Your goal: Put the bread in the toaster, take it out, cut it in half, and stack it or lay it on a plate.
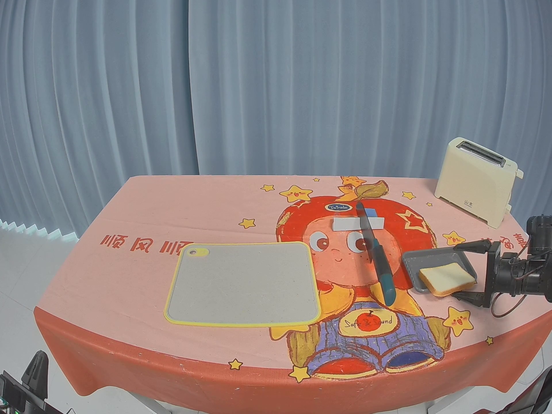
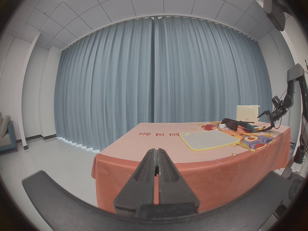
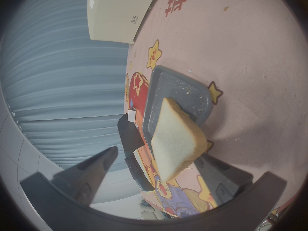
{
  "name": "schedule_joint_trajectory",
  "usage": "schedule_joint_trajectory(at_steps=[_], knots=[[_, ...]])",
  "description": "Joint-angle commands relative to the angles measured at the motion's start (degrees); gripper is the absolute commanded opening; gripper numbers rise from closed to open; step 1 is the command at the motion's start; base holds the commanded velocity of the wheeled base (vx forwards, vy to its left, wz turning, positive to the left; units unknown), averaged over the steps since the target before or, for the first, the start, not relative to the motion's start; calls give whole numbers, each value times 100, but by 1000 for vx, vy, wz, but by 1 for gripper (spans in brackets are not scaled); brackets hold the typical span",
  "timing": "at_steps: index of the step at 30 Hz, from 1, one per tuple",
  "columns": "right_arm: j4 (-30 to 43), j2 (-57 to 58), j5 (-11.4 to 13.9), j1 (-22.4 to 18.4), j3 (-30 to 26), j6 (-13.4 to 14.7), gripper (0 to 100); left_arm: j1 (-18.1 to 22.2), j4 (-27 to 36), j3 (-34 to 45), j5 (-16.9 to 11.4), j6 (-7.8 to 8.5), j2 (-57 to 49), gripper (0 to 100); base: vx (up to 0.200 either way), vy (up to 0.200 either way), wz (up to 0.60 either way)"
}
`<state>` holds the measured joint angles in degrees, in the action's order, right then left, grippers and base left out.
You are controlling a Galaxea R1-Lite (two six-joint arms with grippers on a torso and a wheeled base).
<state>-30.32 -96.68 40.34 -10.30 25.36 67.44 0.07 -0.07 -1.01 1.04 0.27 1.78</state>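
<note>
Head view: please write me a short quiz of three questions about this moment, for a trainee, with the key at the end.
1. Choose one. The knife lies: A) between the board and the tray; B) on the board; C) in the tray.
2. True or false: the bread lies on the board.
3. Fill in: the right pincer is ___ (open or shut).

Key
1. A.
2. False: the bread rests on the tray.
3. Open, with one finger on each side of the bread.
</note>
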Motion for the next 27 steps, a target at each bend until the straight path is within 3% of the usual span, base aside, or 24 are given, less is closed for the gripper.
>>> schedule_joint_trajectory(at_steps=[1,10,27], knots=[[0,-52,0,2,4,6,0,1,-1,101,2,0,7,0,0,0,0],[8,-404,0,90,-75,-55,0,1,-1,101,2,0,7,0,0,0,0],[0,27,18,98,-92,-11,0,1,-1,101,2,0,7,0,0,0,0]])
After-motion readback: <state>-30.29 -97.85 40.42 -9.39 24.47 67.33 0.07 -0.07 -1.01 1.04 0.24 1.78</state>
